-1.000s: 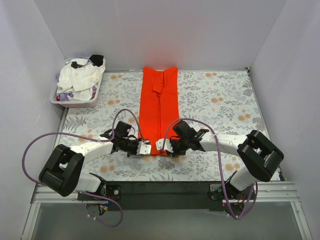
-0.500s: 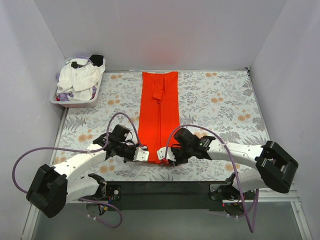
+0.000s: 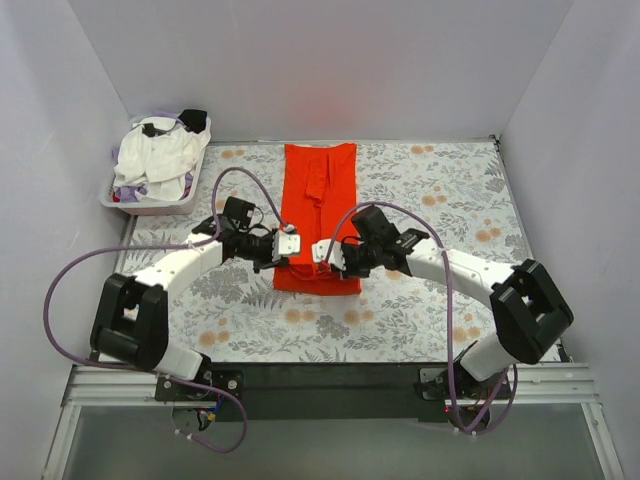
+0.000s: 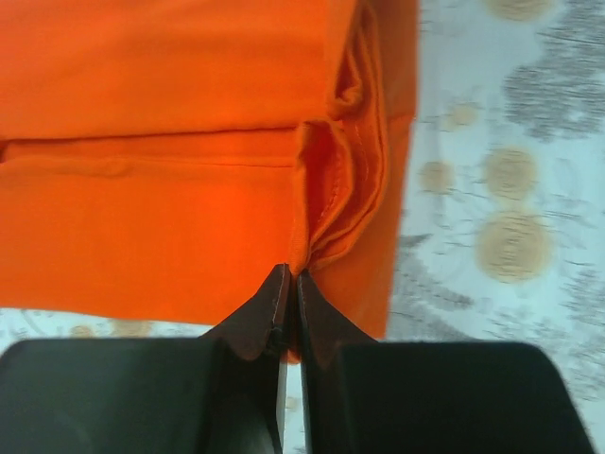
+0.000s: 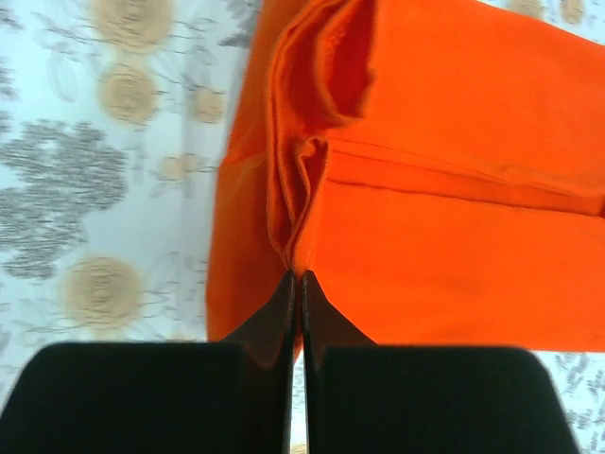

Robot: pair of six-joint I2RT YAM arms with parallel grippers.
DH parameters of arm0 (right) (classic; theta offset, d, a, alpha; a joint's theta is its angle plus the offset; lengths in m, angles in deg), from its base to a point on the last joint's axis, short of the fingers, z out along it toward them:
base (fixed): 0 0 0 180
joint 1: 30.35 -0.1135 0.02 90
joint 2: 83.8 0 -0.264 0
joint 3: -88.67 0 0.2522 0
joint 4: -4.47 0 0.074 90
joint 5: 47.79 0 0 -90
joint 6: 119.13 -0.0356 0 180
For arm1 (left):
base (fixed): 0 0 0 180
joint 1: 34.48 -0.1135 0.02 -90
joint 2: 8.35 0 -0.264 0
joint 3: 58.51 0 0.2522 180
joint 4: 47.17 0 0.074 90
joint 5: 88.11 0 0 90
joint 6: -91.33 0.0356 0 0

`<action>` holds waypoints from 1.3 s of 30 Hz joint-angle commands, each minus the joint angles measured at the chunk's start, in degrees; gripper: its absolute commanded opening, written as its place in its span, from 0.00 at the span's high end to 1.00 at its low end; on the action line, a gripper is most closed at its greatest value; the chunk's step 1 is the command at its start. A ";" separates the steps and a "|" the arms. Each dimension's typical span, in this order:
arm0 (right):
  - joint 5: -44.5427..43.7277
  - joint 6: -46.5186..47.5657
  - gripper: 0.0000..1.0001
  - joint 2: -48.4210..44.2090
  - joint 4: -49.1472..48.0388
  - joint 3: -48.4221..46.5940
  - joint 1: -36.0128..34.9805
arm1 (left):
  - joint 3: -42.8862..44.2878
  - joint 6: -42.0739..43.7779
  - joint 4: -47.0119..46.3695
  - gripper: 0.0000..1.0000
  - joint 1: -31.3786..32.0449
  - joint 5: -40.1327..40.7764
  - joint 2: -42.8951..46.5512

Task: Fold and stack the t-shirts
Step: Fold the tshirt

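left end effector (image 3: pixel 289 244) and right end effector (image 3: pixel 322 251) each clamp tight on a near hem corner of the orange-red t-shirt (image 3: pixel 322 190) at the tabletop (image 3: pixel 450 200) centre, level so the fold lands square

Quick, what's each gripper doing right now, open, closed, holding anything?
Left gripper: closed, pinching the orange t-shirt at a folded edge.
Right gripper: closed, pinching the orange t-shirt too.
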 commanded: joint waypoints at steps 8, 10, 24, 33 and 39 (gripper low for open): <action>3.78 8.63 0.99 17.62 0.58 -19.29 10.66 | 20.48 2.26 -7.12 1.00 -6.64 -3.03 -20.40; 4.31 9.51 0.99 20.36 0.76 -23.95 11.81 | 23.90 2.26 -7.47 1.00 -7.26 -3.47 -24.71; 4.14 12.50 0.99 36.89 1.99 -42.33 16.30 | 41.58 3.05 -8.53 1.00 -9.10 -2.07 -40.01; 3.87 13.20 0.99 39.97 2.17 -45.06 17.18 | 41.50 2.26 -11.60 1.00 -9.19 -0.05 -42.21; 3.16 12.94 0.94 41.29 2.08 -46.02 17.18 | 41.32 1.29 -14.68 0.94 -9.19 1.27 -43.44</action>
